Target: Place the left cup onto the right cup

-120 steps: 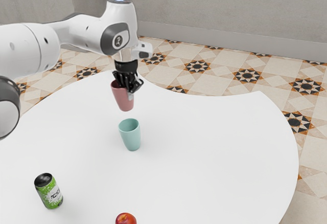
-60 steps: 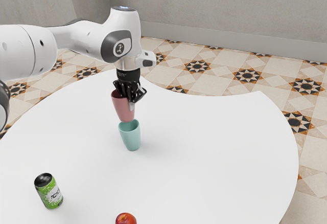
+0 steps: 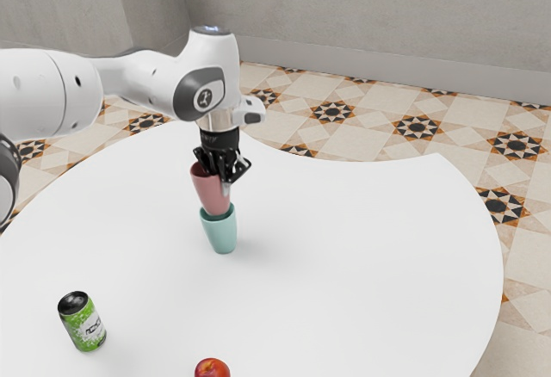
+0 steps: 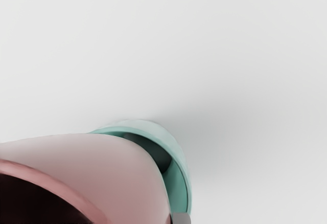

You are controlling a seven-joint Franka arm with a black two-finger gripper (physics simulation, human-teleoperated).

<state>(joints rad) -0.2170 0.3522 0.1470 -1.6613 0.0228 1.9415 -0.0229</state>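
A pink cup (image 3: 208,190) hangs from my gripper (image 3: 219,173), which is shut on its rim. Its base dips into the mouth of the teal cup (image 3: 219,231) that stands upright on the white table (image 3: 362,248). In the wrist view the pink cup (image 4: 87,173) looms large just under my hand. The teal cup's rim (image 4: 176,168) curves around the pink cup's lower end there.
A green can (image 3: 82,320) stands near the table's front at the exterior view's left. A red apple (image 3: 212,368) lies at the front edge. Patterned floor tiles (image 3: 413,127) lie beyond the table's far edge.
My hand has carried the pink cup toward the exterior view's right and downward. The cup was above and apart from the teal cup; now its base sits in the teal cup's mouth.
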